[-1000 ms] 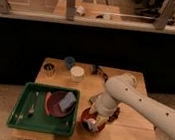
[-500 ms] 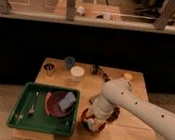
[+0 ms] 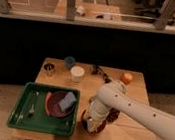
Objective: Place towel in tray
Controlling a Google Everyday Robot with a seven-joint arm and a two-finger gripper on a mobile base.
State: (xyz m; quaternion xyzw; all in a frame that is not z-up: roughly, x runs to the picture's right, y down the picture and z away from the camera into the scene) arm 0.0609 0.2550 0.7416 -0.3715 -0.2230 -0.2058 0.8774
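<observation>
The green tray (image 3: 22,116) lies on the left front of the wooden table. In it a dark red plate (image 3: 51,106) carries a pale blue folded towel (image 3: 68,100). A fork (image 3: 33,104) lies to the plate's left. My white arm reaches in from the right. Its gripper (image 3: 91,121) points down over a red bowl (image 3: 96,128) just right of the tray's right rim. The arm hides the gripper's tips and most of the bowl.
At the back of the table (image 3: 125,137) stand a dark can (image 3: 49,69), a blue cup (image 3: 69,61), a white cup (image 3: 76,73), a small dark object (image 3: 98,70) and an orange (image 3: 126,78). A dark wall and a railing rise behind.
My arm has come down a little, bringing the gripper lower over the red bowl beside the tray. The orange at the back right has come into view.
</observation>
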